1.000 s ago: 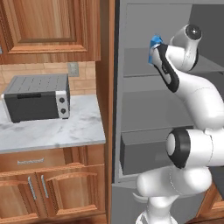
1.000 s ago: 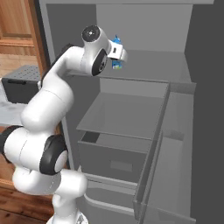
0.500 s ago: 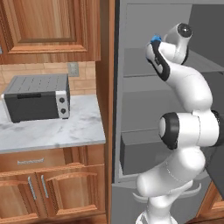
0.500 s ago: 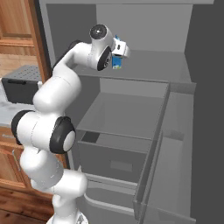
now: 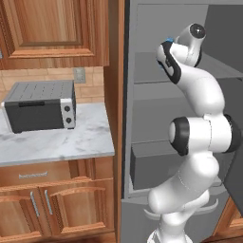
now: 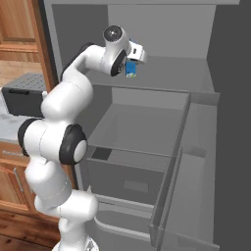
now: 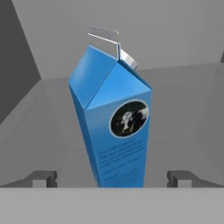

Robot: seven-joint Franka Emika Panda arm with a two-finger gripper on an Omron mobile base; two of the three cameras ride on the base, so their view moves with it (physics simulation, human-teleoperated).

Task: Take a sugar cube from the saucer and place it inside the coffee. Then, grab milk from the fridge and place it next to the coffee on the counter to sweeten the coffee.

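Observation:
The milk (image 7: 116,127) is a bright blue gabled carton with a round label, standing upright on the fridge's (image 6: 162,88) upper shelf. My gripper (image 7: 111,179) is open. Its fingertips (image 7: 41,177) stand wide on either side of the carton's base, apart from it. In the right base view the hand is level with the milk (image 6: 131,70) at the shelf's left end. In the left base view a sliver of the milk (image 5: 169,40) peeks out behind the wrist. The saucer, the sugar cube and the coffee are out of view.
The fridge (image 5: 147,109) stands open, with a boxy grey drawer (image 6: 127,176) low down and its door (image 6: 230,122) swung out on the right. To the left, a dark toaster oven (image 5: 40,105) sits on the marble counter (image 5: 57,142) above wooden cabinets.
The arm has stretched further into the fridge and the hand has closed in on the milk. The jaws have stayed open and the carton has not moved.

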